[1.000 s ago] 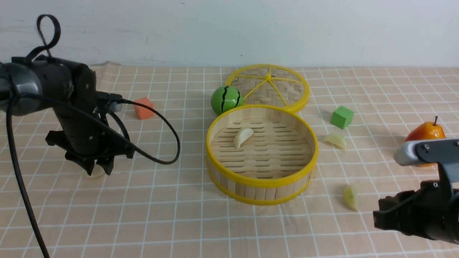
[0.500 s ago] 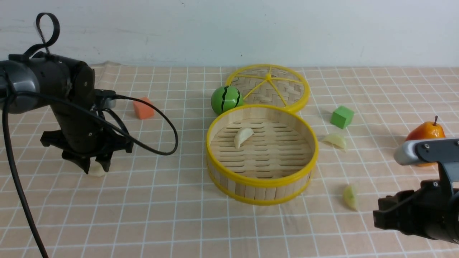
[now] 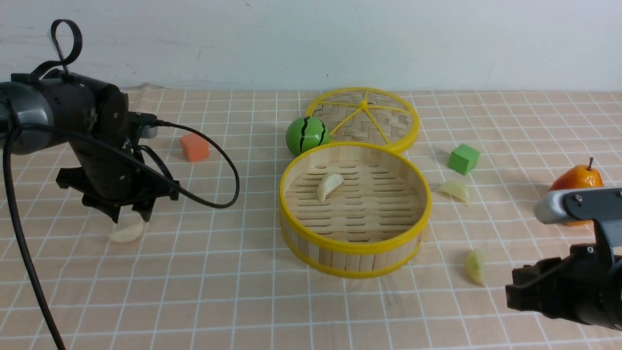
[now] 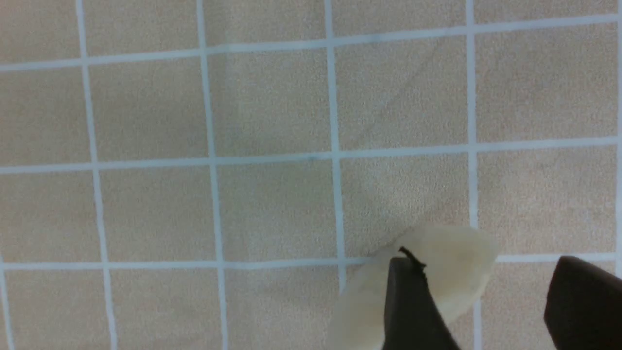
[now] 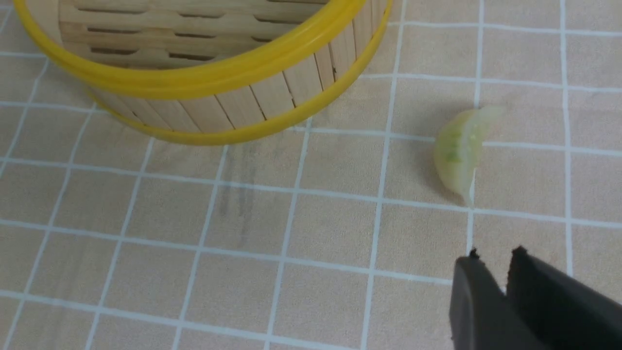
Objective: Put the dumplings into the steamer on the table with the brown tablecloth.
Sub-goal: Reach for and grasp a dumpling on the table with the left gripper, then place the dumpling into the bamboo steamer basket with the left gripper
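Observation:
The steamer point(image 3: 355, 247) stands mid-table on the brown tablecloth point(image 3: 233, 296), with one cream dumpling point(image 3: 329, 186) on its slats. Another cream dumpling point(image 3: 127, 233) lies on the cloth at the left. My left gripper point(image 3: 131, 216) hangs open just above it. From the left wrist, that dumpling point(image 4: 452, 272) shows partly behind one finger point(image 4: 408, 306), and the gap between the fingers is otherwise bare. Two pale yellow-green dumplings point(image 3: 455, 190) point(image 3: 475, 266) lie right of the steamer. My right gripper point(image 5: 495, 255) is slightly open and holds nothing, a little short of the nearer one point(image 5: 459, 153).
The woven lid point(image 3: 364, 116) lies flat behind the steamer, with a green striped ball point(image 3: 306, 135) against it. An orange cube point(image 3: 194, 147) sits far left, a green cube point(image 3: 463, 158) and a pear point(image 3: 578, 180) to the right. The left arm's cable point(image 3: 214, 194) loops toward the steamer.
My left gripper was down around the cream dumpling; it has opened wider and risen, and the dumpling stays on the cloth. The right arm has not moved.

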Controlling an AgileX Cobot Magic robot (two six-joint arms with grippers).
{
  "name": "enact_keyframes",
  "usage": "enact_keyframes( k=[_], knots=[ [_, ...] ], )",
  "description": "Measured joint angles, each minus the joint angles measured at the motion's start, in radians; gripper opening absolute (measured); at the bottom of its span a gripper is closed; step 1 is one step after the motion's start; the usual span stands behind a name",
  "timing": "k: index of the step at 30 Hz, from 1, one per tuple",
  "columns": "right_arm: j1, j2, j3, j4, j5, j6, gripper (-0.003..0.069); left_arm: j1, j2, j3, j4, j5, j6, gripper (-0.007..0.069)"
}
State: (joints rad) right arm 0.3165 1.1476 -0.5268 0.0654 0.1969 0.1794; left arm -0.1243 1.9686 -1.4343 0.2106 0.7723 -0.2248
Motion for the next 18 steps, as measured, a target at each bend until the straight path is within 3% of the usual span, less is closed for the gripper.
enact_keyframes(
  k=[6,12,18],
  knots=[
    [0.0,0.0,0.0,0.0,0.0,0.0,0.0115,0.0,0.048,0.0,0.007,-0.005,0.02,0.033],
    [0.0,0.0,0.0,0.0,0.0,0.0,0.0121,0.0,0.065,-0.003,0.021,0.001,0.015,0.0209],
    [0.0,0.0,0.0,0.0,0.0,0.0,0.0129,-0.018,-0.018,0.0,-0.153,0.013,0.051,0.0173]
  ],
)
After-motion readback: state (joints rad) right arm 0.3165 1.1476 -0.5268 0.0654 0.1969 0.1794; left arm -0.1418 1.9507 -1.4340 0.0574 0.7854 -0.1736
